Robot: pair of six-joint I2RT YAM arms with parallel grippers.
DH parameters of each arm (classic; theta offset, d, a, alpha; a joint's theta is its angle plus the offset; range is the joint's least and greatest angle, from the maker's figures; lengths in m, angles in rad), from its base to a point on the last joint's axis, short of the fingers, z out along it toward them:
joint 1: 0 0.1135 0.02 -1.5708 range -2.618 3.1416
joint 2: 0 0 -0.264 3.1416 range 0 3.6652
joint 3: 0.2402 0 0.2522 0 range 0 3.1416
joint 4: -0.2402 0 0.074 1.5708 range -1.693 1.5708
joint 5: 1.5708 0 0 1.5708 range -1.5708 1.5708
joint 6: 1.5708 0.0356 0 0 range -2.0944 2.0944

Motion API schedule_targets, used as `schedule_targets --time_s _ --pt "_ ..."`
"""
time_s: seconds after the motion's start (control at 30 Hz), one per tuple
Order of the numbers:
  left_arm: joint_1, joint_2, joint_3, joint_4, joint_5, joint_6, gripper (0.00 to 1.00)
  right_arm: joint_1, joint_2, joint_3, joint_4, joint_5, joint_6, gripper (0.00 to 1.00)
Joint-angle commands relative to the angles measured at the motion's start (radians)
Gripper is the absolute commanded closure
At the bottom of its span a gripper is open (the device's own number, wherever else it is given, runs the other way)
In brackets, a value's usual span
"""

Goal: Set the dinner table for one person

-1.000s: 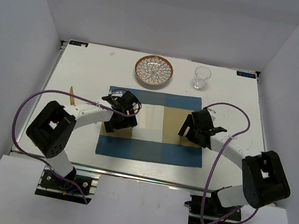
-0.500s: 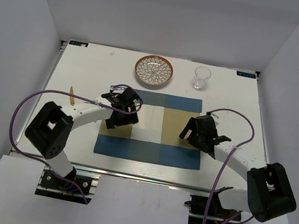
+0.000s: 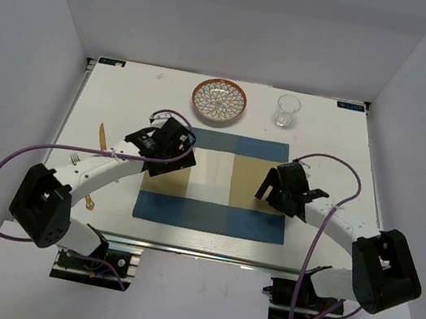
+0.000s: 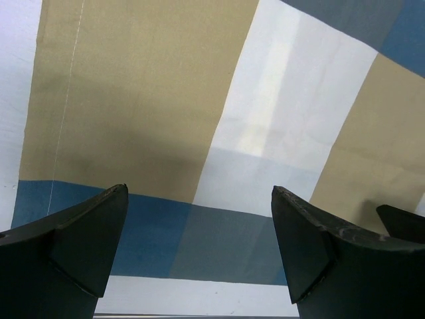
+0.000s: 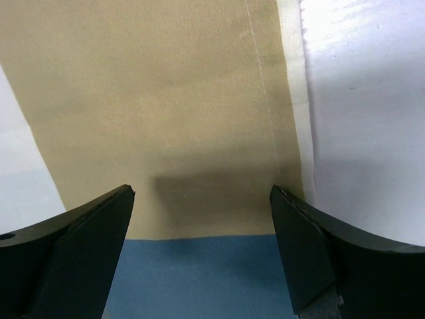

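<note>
The dinner table (image 3: 339,149) lies under everything, stiff, smooth and likely fixed: a surface to set things on, not to grip. The left gripper (image 4: 199,193) and right gripper (image 5: 201,189) gape empty over the placemat (image 3: 217,181), at its 9 and 3 o'clock.

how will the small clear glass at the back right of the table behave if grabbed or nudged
The small clear glass looks rigid and probably fragile, being see-through. It stands upright on a round base, so a high push may tip it and it would likely roll. Its smooth wall could slip in a gripper.
</note>
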Motion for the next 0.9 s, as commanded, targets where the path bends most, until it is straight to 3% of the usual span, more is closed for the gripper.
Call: schedule_targets --time_s 0.0,0.3,0.63,0.87 --pt "0.004 -0.059 -0.012 0.006 -0.008 0.011 0.02 -0.002 0.013 0.070 -0.144 0.028 -0.049 0.11" --pt "0.013 -0.131 -0.069 0.097 0.006 0.015 0.02 -0.002 -0.164 0.200 -0.172 0.003 -0.158 0.11" --pt "0.023 -0.091 -0.072 0.242 0.042 -0.018 0.02 -0.002 -0.600 0.080 -0.132 -0.298 -0.260 0.11" --pt "0.061 -0.017 0.024 0.345 0.013 -0.017 0.02 -0.003 -0.734 0.074 -0.230 -0.381 -0.256 0.11"
